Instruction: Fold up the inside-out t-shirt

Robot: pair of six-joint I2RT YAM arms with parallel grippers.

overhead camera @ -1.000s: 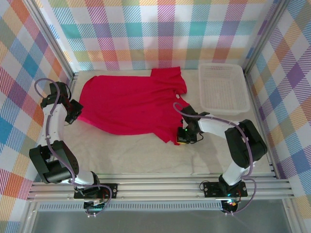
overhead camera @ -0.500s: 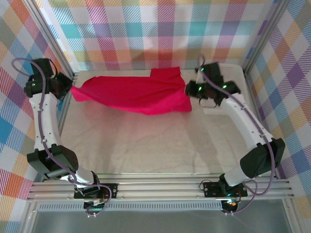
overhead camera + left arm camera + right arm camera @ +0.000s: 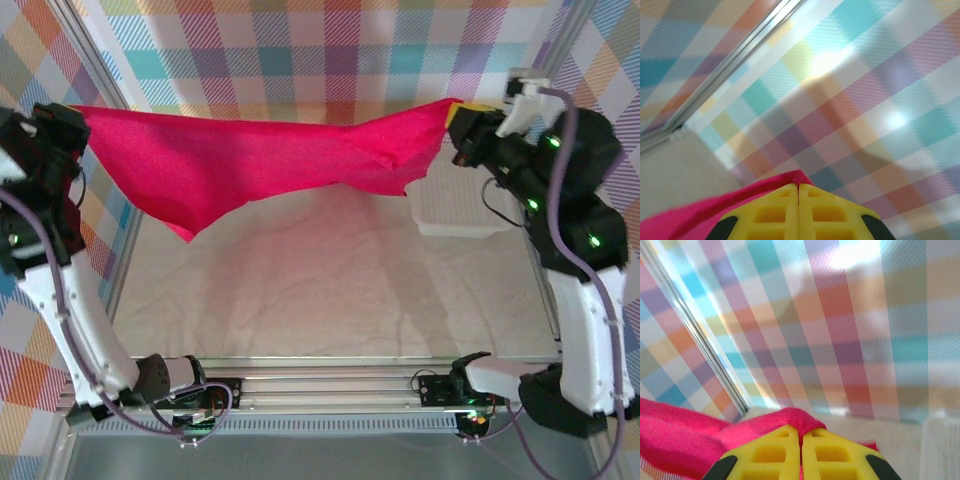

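Note:
The inside-out t-shirt (image 3: 250, 160), bright red, hangs stretched in the air between the two arms, high above the table, with a point of cloth drooping at the lower left. My left gripper (image 3: 82, 115) is shut on its left corner, and red cloth (image 3: 715, 210) pokes out past the yellow fingertips (image 3: 775, 210). My right gripper (image 3: 455, 112) is shut on the right corner; in the right wrist view the t-shirt (image 3: 690, 437) bunches around the closed yellow fingers (image 3: 825, 452).
A white mesh basket (image 3: 455, 215) sits at the back right of the table, partly behind the right arm. The cream table cover (image 3: 320, 280) lies below the hanging cloth. Plaid walls (image 3: 300, 60) and metal frame posts enclose the space.
Both arms have lifted the t-shirt off the table, from lying flat a second ago to hanging stretched high in the air. The arms rose and spread toward the side walls.

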